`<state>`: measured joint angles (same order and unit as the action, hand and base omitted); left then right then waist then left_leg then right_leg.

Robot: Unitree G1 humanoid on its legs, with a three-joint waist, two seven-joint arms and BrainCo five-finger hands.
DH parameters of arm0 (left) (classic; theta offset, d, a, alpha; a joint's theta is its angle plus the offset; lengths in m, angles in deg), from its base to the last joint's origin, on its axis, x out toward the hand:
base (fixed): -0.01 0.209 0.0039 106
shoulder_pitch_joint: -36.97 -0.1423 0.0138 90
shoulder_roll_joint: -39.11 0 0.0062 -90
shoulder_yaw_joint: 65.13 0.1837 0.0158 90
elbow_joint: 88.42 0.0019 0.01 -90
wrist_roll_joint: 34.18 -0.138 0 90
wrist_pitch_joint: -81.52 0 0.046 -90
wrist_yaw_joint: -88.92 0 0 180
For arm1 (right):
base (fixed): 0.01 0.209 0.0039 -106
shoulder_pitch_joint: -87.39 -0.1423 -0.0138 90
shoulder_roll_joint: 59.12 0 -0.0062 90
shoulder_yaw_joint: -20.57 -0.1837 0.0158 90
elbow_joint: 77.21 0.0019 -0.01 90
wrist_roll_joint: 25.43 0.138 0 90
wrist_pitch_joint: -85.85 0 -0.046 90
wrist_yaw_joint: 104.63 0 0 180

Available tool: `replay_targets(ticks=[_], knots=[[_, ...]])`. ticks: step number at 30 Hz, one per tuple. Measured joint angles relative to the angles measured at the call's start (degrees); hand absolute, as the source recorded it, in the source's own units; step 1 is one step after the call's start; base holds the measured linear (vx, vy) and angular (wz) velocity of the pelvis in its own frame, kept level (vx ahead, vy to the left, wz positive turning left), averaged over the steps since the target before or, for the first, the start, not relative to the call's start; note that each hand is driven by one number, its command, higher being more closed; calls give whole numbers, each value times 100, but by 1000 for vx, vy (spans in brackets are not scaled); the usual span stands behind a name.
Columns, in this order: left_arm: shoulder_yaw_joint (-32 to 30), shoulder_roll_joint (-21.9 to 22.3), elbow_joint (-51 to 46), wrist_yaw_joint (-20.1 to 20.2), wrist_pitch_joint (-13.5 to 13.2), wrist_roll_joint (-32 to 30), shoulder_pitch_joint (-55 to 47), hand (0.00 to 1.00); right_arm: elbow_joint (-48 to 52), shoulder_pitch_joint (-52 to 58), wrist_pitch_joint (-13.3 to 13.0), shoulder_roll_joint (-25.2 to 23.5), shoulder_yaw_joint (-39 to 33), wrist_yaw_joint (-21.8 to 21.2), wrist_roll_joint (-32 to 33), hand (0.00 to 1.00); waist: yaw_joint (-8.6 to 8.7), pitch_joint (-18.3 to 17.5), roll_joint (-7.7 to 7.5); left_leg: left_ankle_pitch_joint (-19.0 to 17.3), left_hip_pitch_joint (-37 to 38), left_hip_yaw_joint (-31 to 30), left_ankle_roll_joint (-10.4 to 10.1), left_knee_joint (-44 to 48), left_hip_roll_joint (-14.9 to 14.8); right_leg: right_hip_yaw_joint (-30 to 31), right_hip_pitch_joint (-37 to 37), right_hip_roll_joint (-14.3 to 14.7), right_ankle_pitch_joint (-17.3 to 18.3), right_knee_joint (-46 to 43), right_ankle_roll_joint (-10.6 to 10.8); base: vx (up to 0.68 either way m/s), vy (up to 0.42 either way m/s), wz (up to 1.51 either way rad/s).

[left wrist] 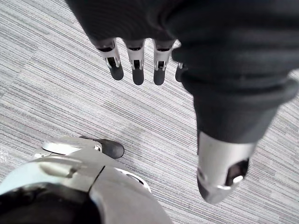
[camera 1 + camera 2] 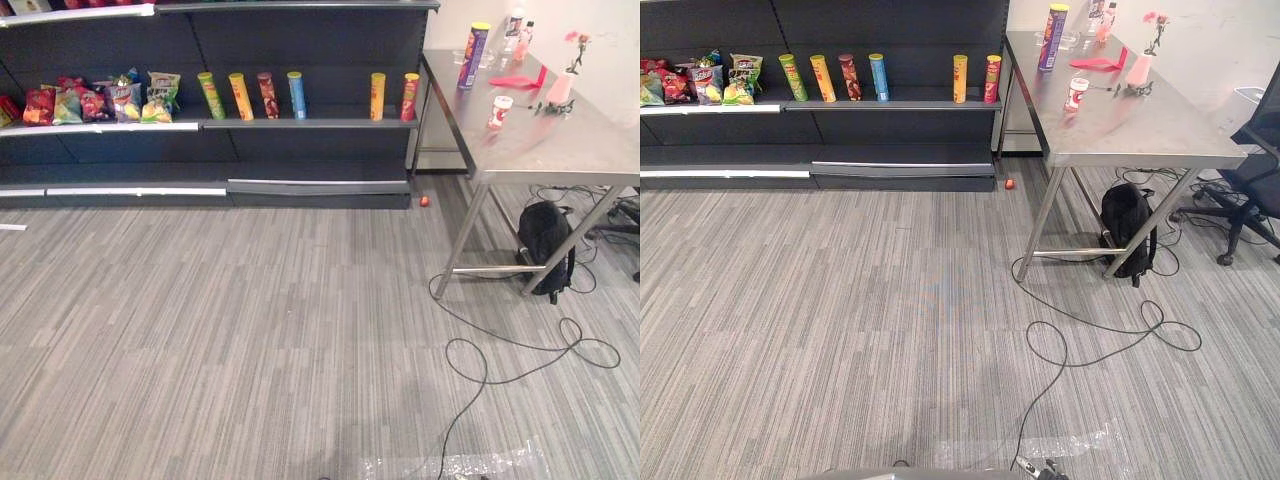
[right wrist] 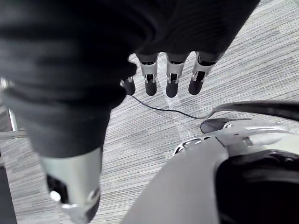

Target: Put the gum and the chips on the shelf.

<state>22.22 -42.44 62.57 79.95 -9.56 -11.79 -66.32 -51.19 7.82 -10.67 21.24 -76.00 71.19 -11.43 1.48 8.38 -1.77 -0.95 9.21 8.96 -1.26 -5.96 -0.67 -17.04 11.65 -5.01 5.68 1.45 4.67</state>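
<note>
Left wrist view: my left hand [image 1: 138, 65] hangs palm-in above the grey carpet [image 1: 56, 88], fingers straight and spread a little, thumb apart from them, holding nothing.

Right wrist view: my right hand [image 3: 172, 77] hangs the same way over the carpet, fingers loose and apart, nothing in it.

Left eye view: a dark shelf [image 2: 300, 123] lines the far wall. Six chip cans [image 2: 240, 96] stand on its middle board, four in a row and two more off to their right, all upright. A bunch of snack bags [image 2: 110, 100] sits at the board's left end, too crowded to count. To the right stands a steel table [image 2: 560, 150]. On it, one purple chips can [image 2: 472, 55] stands upright near the far left corner, long axis vertical, yellow lid on top. One gum tub [image 2: 500, 112], white and red, stands upright nearer to me, well apart from the can. The table also bears one pink vase [image 2: 560, 90] with a flower, one flat pink thing [image 2: 518, 80] and two bottles [image 2: 515, 25] at the far edge. One small red ball [image 2: 424, 201] lies on the carpet between shelf and table.

Right eye view: one black backpack [image 2: 1127, 215] sits under the table, and one office chair [image 2: 1250, 170] stands beyond its right end.
</note>
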Motion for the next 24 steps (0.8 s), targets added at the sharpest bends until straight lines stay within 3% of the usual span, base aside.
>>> replay_targets(ticks=[22, 24], knots=[[-232, 78, -88, -459, 15, -3, 1, 0, 20, -30, -14, -71, -161, 419, -60, 0, -4, 145, -34, -60, 21, 19, -84, 61, -31, -5, -33, -22, 127, -250, -45, -6, -2, 0], [-285, 67, -299, -457, 62, 4, 30, 0, 70, -108, -23, -80, -156, 360, -121, 0, 1, 299, -32, -413, -438, 20, -116, 975, -67, -87, -203, -130, 296, -604, -62, -31, 20, 24]])
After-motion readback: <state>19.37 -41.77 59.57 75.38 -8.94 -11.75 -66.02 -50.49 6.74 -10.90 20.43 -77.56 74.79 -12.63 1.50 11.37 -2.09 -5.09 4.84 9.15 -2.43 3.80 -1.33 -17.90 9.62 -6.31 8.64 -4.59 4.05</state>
